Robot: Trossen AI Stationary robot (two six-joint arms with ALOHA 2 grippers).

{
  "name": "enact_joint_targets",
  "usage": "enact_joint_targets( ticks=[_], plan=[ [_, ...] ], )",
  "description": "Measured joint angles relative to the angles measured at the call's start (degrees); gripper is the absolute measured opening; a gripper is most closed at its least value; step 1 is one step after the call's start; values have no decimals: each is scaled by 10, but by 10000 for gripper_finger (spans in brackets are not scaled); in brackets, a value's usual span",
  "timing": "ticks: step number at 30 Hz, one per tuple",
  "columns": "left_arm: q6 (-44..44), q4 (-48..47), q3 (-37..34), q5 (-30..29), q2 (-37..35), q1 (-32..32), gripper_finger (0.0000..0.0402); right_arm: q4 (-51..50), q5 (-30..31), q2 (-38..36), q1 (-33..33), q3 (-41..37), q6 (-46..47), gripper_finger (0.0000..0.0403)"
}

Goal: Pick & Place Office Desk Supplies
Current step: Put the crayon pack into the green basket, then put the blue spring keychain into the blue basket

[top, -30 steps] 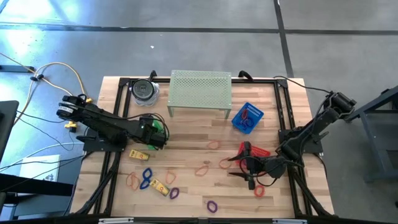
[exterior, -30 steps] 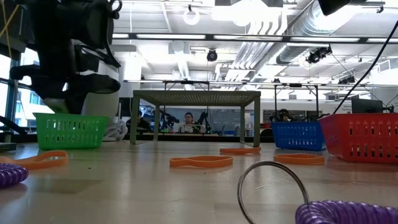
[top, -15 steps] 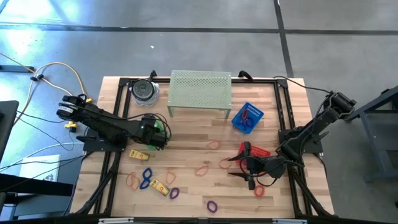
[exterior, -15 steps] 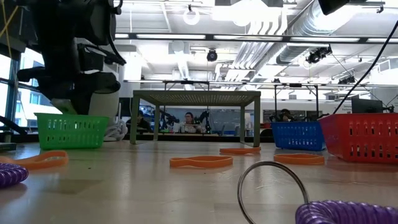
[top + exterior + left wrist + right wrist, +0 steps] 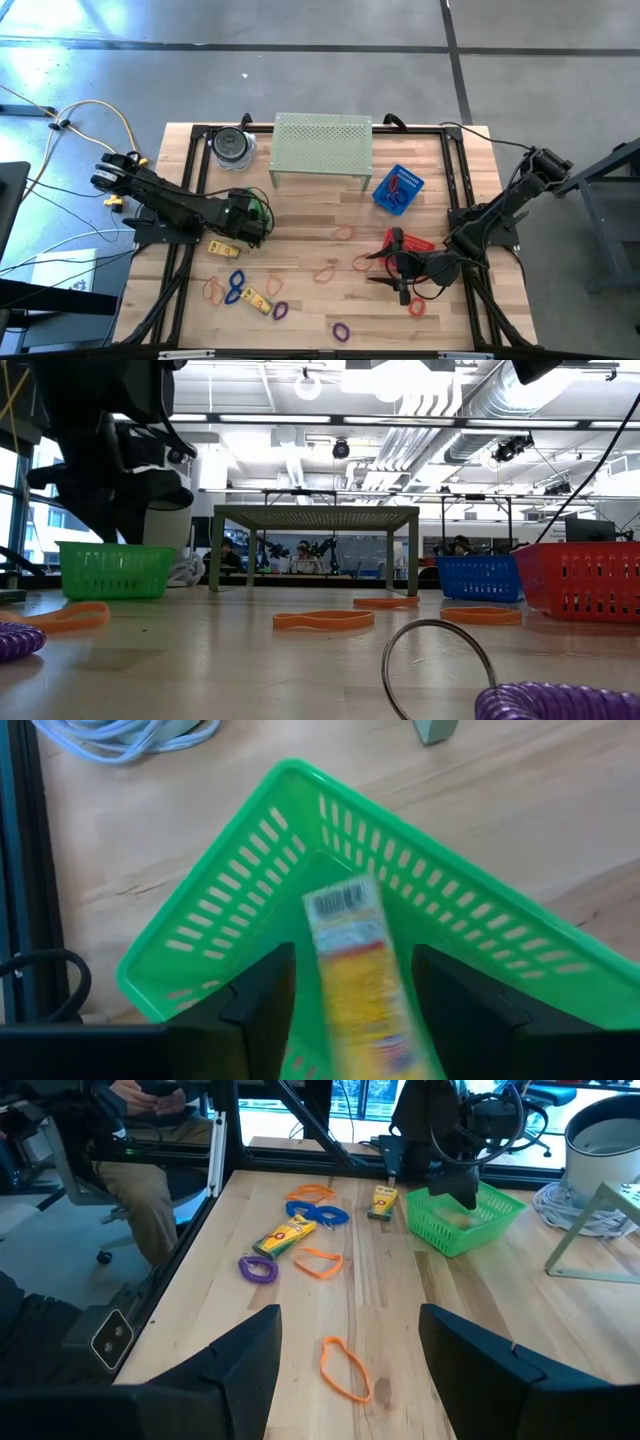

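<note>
Left fingers (image 5: pixel 265 1005): spread apart, with a yellow oblong piece (image 5: pixel 357 982) between them. It looks to me as if it has left my pads, but the blur keeps me from being sure.
Left gripper (image 5: pixel 250 213): over the green basket (image 5: pixel 240 895), near the table's left side.
Step in hand: dropping the piece into the green basket.
Next move: lift clear, then go for another yellow piece (image 5: pixel 224 249) lying just beside the basket.
Right gripper (image 5: pixel 400 266): fingers wide apart and holding nothing, waiting beside the red basket (image 5: pixel 415 243).
Loose supplies: orange band (image 5: pixel 345 1367), purple band (image 5: pixel 258 1269) and blue band (image 5: pixel 317 1212) lie on the table.
Change over the last second: my left gripper has shifted slightly over the basket; right arm unchanged.
</note>
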Motion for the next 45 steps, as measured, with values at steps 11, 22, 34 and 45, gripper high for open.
enact_joint_targets(
  ticks=[11, 22, 34, 45],
  plan=[
    [98, -1, 18, -1, -5, -6, 251, 0, -11, 0, 0, 0, 0, 227],
    [384, 39, 99, 28, -14, -150, 251, -7, -11, 0, 0, 0, 17, 227],
    [355, 60, 99, 75, -13, -296, 251, -6, -12, 9, 0, 0, 46, 227],
    [295, 79, 98, 84, -3, -355, 250, -12, -13, 9, -12, 0, 41, 227]
  ],
)
